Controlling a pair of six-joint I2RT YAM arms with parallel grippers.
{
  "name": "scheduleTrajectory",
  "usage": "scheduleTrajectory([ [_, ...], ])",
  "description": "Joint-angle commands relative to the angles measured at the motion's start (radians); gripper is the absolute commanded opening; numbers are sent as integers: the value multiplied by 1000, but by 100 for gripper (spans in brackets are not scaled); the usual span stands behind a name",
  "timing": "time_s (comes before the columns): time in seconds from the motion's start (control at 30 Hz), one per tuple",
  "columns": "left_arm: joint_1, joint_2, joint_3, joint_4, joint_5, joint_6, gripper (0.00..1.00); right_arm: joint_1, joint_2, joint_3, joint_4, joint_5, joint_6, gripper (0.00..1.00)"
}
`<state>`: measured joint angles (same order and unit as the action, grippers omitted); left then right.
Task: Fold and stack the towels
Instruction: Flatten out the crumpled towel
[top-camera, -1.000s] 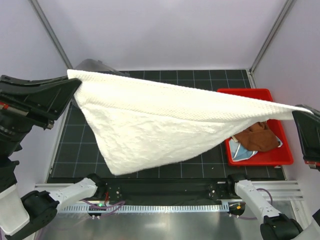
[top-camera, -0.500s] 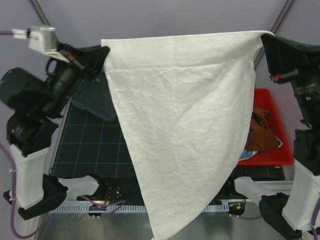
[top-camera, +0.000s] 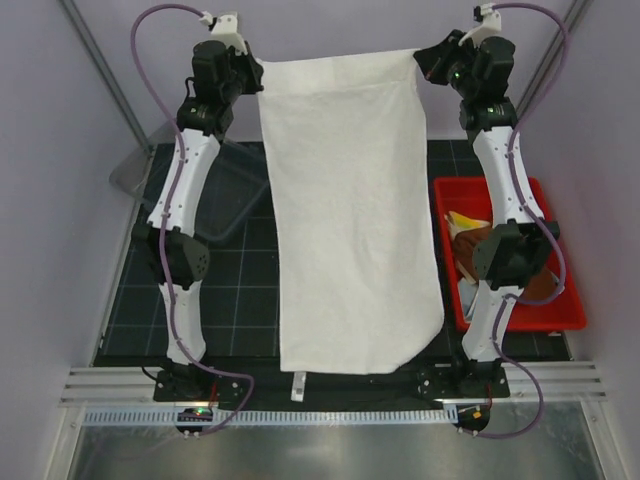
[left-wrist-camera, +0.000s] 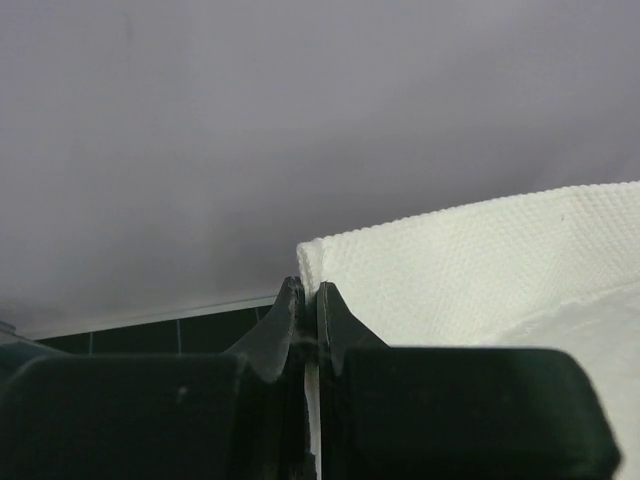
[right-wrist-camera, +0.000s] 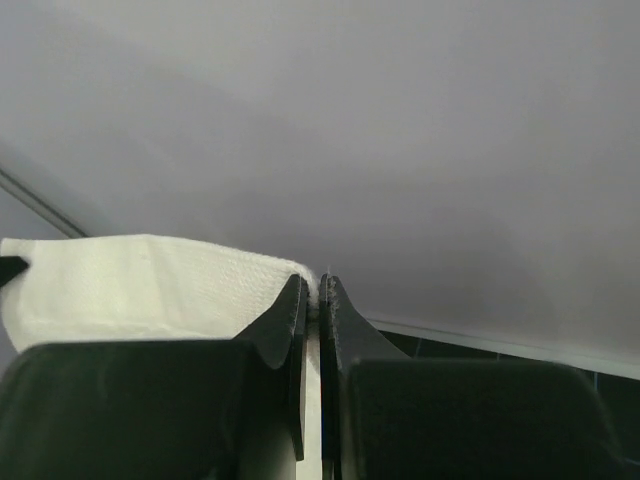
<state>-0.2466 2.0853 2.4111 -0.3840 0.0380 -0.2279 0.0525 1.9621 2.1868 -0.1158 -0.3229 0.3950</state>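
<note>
A large cream-white towel (top-camera: 350, 210) hangs stretched between both arms, reaching far over the table's back. My left gripper (top-camera: 258, 76) is shut on its top left corner (left-wrist-camera: 312, 262), and my right gripper (top-camera: 422, 60) is shut on its top right corner (right-wrist-camera: 300, 272). The cloth falls down toward the near edge, its lower hem (top-camera: 345, 366) by the arm bases. A rust-brown towel (top-camera: 485, 240) and a yellow one (top-camera: 462, 220) lie in the red bin (top-camera: 570, 318), partly hidden by the right arm.
A clear plastic bin (top-camera: 215, 195) lies tilted at the back left, behind the left arm. The black gridded mat (top-camera: 235, 290) covers the table. The metal rail (top-camera: 320, 412) runs along the near edge.
Both arms have swung from near the camera down and out to the far side. The white towel went from a sagging spread to hanging flat between them.
</note>
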Motion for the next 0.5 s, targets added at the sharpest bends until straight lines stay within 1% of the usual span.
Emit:
scheduleTrajectory([
  [0.0,23,-22,72,221,101,-36,0,-40,17,97,208,-73,39,1],
  [0.03,26,2,60,240,117,-36,0,-40,27,65,262,-88,48,1],
  [0.13,29,18,27,261,146,-34,0,-40,60,1,352,-145,71,1],
  [0.17,27,13,-25,276,161,-34,0,-40,75,-27,399,-162,76,1],
  [0.23,27,1,-65,312,158,-30,0,-40,96,-41,442,-214,88,1],
  [0.3,27,-11,-115,329,164,-21,0,-39,116,-45,447,-226,91,1],
  [0.4,27,-21,-159,330,163,-1,0,-39,104,-110,490,-257,76,1],
  [0.47,29,-34,-196,330,163,12,0,-40,98,-116,423,-266,26,1],
])
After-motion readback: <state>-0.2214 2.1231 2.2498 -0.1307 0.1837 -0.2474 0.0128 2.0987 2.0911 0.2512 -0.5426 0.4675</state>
